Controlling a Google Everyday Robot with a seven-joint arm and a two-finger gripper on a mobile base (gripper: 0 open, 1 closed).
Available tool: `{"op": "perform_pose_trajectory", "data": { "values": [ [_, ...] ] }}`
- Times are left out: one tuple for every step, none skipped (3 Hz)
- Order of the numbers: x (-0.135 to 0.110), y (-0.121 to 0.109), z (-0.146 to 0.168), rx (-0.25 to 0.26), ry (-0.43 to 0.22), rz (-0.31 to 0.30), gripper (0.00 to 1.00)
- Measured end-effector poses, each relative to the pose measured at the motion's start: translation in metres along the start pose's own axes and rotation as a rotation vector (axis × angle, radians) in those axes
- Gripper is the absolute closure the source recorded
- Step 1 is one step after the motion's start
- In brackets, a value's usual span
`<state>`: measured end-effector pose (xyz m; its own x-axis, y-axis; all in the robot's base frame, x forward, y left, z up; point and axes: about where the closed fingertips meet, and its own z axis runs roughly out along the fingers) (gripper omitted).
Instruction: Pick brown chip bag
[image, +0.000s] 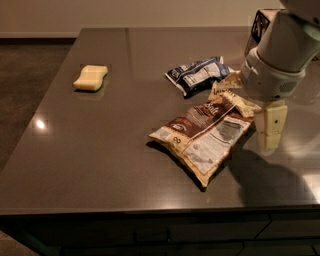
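**Item 1. Table (100, 150).** Dark, glossy top. Its front edge is the nearest thing in view, and everything listed below except the gripper rests on it.

**Item 2. Brown chip bag (205, 137).** Large crinkled tan bag with a brown band and a white label panel.
- It lies flat on the table, just beside the gripper on the side toward the picture's left.
- Its upper corner reaches under the arm's white wrist housing (277, 57).
- Status: not lifted, with no grasp visible.

**Item 3. Gripper (271, 127).** Cream-coloured and pointing down.
- It hangs low over the table at the bag's right edge, with its reflection directly below it.
- Whether it touches the bag cannot be told.
- It is released, not clenched.
- Nothing is seen held.

**Item 4. Dark blue and white snack bag (197, 74).** Beyond the gripper and off toward the picture's left, near the brown bag's far end. It is not the target.

**Item 5. Yellow sponge (91, 77).** Well apart from the gripper, far across the table to the picture's left.

**Item 6. Dark box (260, 25).** Behind the arm at the far right, mostly hidden.

**Progress, judged.** The approach looks largely made. Still to do are placing the gripper over the bag, closing on it and raising it.
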<state>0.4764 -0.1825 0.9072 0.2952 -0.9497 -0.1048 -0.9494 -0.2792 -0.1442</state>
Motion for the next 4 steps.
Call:
{"op": "perform_pose_trajectory", "data": {
  "values": [
    [0.001,-0.009,0.017,-0.024,0.009,-0.188,0.0],
    [0.003,-0.017,0.034,-0.043,0.024,-0.338,0.0],
    [0.005,-0.022,0.046,-0.052,0.03,-0.412,0.0],
    [0.003,-0.031,0.056,-0.047,0.018,-0.429,0.0]
  ]
}}
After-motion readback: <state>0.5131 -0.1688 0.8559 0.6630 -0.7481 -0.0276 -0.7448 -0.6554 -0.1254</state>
